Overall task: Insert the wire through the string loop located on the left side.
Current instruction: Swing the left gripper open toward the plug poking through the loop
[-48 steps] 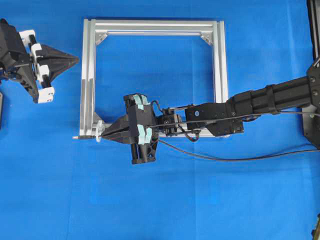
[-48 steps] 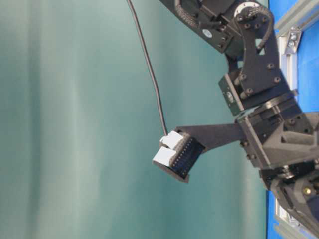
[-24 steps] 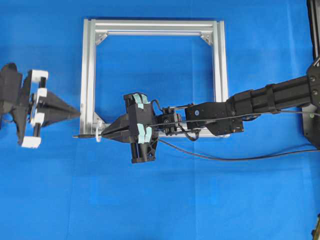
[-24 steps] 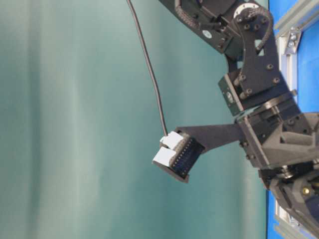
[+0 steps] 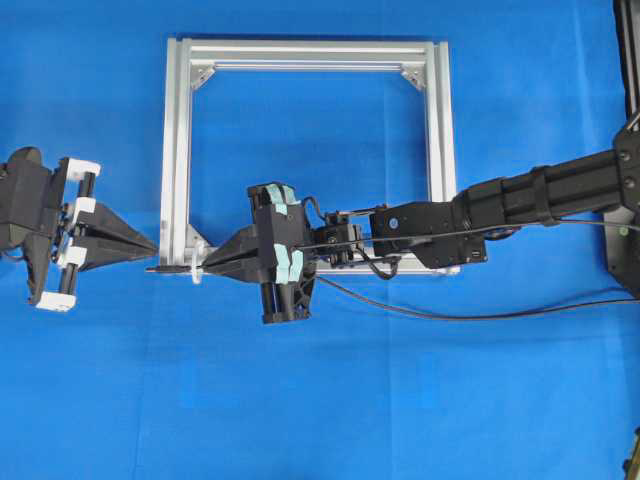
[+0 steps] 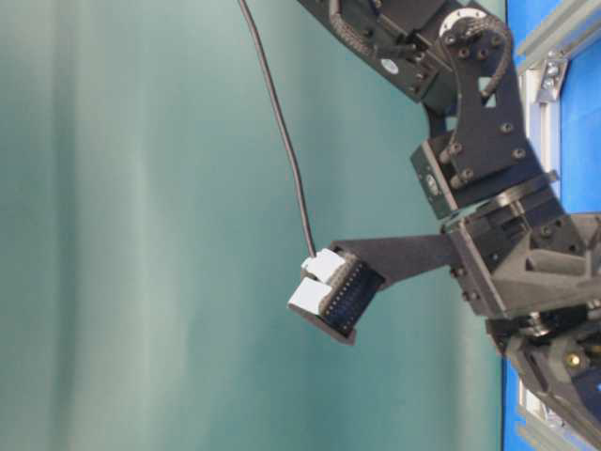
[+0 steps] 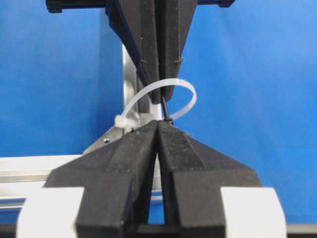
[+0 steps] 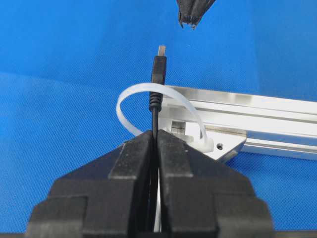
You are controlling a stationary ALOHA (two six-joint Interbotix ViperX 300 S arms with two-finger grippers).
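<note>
Right jaws (image 8: 154,136) pinch the wire (image 8: 157,74), its plug through the loop (image 8: 130,101) at 12 o'clock; left jaws (image 7: 157,126) are closed, empty.

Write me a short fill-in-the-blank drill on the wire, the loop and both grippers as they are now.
1. The right gripper is shut on the ____.
2. The wire's plug has passed through the white ____.
3. The loop is fixed to the frame's ____ side in the overhead view.
4. The left gripper's jaws are ____.

Missing words: wire; loop; left; shut
</note>
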